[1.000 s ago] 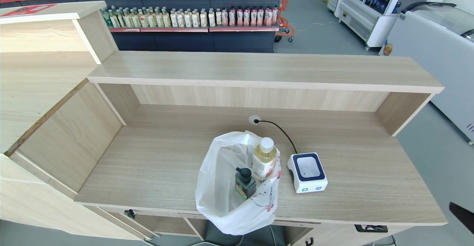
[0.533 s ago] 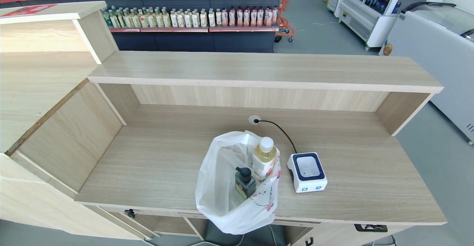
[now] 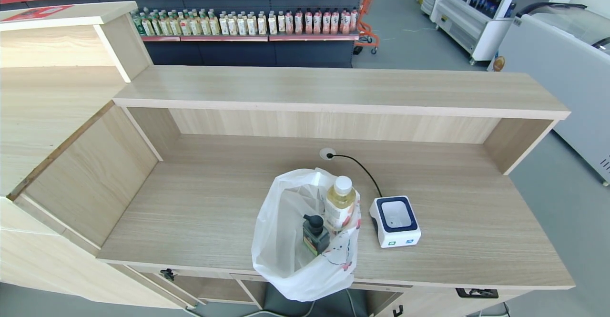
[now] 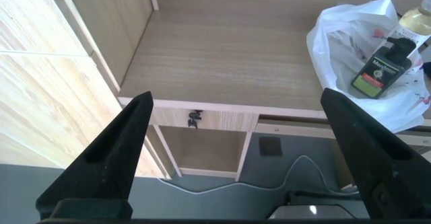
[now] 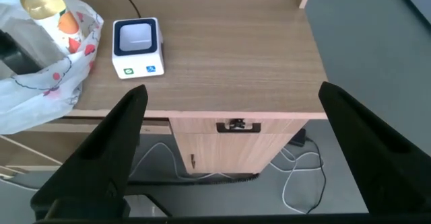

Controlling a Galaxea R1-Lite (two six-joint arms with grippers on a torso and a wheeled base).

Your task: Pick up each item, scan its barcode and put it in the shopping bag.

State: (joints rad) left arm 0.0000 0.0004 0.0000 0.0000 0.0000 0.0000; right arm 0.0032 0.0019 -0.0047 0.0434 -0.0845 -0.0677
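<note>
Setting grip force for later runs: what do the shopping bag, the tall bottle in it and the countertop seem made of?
Shopping bag: thin plastic film, white, translucent and crumpled. Tall bottle: probably clear plastic, its yellowish liquid showing through, with a white cap. Countertop: light wood grain, matt; likely laminate, though solid wood is possible.

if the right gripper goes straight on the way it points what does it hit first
Probably the right gripper meets the countertop or the shelf behind it, not the scanner; depth is unclear.
</note>
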